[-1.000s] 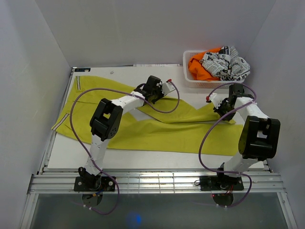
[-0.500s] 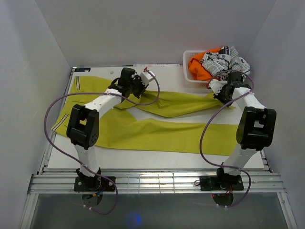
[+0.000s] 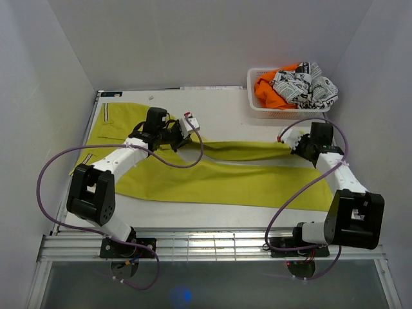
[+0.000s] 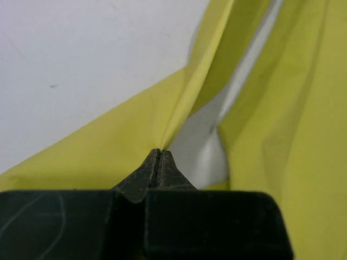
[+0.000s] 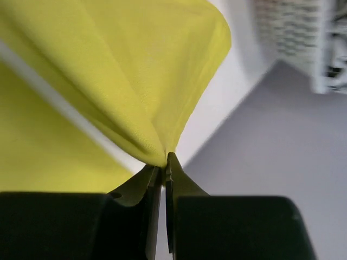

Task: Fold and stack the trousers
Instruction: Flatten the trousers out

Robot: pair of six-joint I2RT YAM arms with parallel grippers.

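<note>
From above, both sets of fingertips are masked by the wrist housings; the wrist views supply the grip detail. The far leg of the trousers (image 3: pixel 212 180) is lifted into a narrow ridge between the two arms, so the cloth beneath that ridge is out of sight. The right end of the near leg passes behind the right forearm. In the right wrist view the basket (image 5: pixel 303 32) is blurred and cut off by the frame edge.

Count: one pair of trousers, two arms, one white basket (image 3: pixel 252 90), two garments inside it, namely an orange garment (image 3: pixel 265 93) and a black-and-white printed cloth (image 3: pixel 308 87).

The trousers lie spread across the white table (image 3: pixel 219 109), waistband toward the left, where a pale striped strip (image 3: pixel 105 113), possibly the label, shows.

The left gripper (image 4: pixel 158 154) has its jaws pressed together, pinching a fold of the yellow cloth at the crotch end. The right gripper (image 5: pixel 165 157) is likewise pinched tight on the gathered hem end of the same leg.
</note>
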